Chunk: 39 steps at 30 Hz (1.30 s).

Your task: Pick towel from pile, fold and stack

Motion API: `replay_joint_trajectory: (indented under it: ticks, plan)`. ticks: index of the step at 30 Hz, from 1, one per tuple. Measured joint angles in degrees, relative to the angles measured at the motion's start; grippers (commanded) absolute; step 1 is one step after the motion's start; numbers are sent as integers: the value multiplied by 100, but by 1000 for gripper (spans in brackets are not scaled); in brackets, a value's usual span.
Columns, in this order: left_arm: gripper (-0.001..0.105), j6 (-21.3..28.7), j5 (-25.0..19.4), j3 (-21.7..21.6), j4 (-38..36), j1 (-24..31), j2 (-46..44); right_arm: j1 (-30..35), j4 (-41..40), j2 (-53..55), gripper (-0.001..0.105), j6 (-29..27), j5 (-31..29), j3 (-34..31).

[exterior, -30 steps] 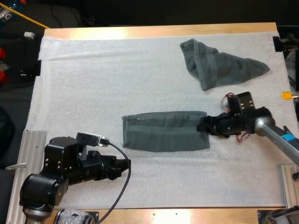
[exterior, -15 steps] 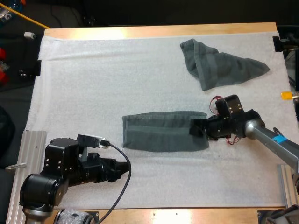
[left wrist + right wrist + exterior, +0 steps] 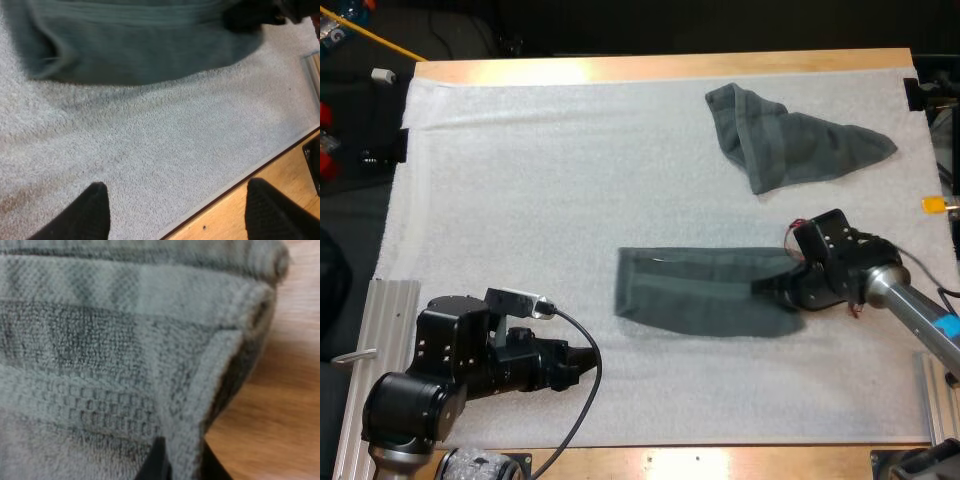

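Progress looks partial: 1 towel strip lies flat on the mat, lengthwise fold done. The right gripper is clamped on its near end, the strip running away from it. The left gripper hovers with fingers apart, holding nothing, strip just ahead. The crumpled towel sits well beyond the right gripper, untouched. Left, I judge: cross fold, stacking, then towel 2.

My right gripper pinches the hemmed edge of the dark grey-green towel, its black fingers pressing on the cloth from both sides. The towel lies in folded layers with woven bands running across it. An orange-brown surface lies just beside its rounded corner.
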State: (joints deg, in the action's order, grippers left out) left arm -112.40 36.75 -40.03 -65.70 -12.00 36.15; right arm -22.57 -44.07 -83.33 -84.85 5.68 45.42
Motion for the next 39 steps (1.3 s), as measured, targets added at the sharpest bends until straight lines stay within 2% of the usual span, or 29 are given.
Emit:
replay_joint_trajectory:
  ticks: [7, 11, 15, 21, 24, 32, 39]
  plan:
    - [56, 45, 0, 0, 0, 0, 0, 0, -1067, 698, 0, -939, -1754, 17]
    - [56, 48, 0, 0, 0, 0, 0, 0, -1178, 993, 0, -962, -2021, 30]
    - [56, 48, 0, 0, 0, 0, 0, -26, -1192, 1076, 0, -588, -1533, 104]
    - [56, 83, 0, 0, 0, 0, 0, -66, -484, 1076, 0, 581, 114, 122]
    - [56, 95, 0, 0, 0, 0, 0, -181, 10, 1071, 0, 1066, 609, 122]
    - [56, 120, 0, 0, 0, 0, 0, -727, 525, 595, 0, 1494, 1004, 134]
    - [56, 131, 0, 0, 0, 0, 0, -1173, 1327, 60, 0, 2271, 1056, 134]
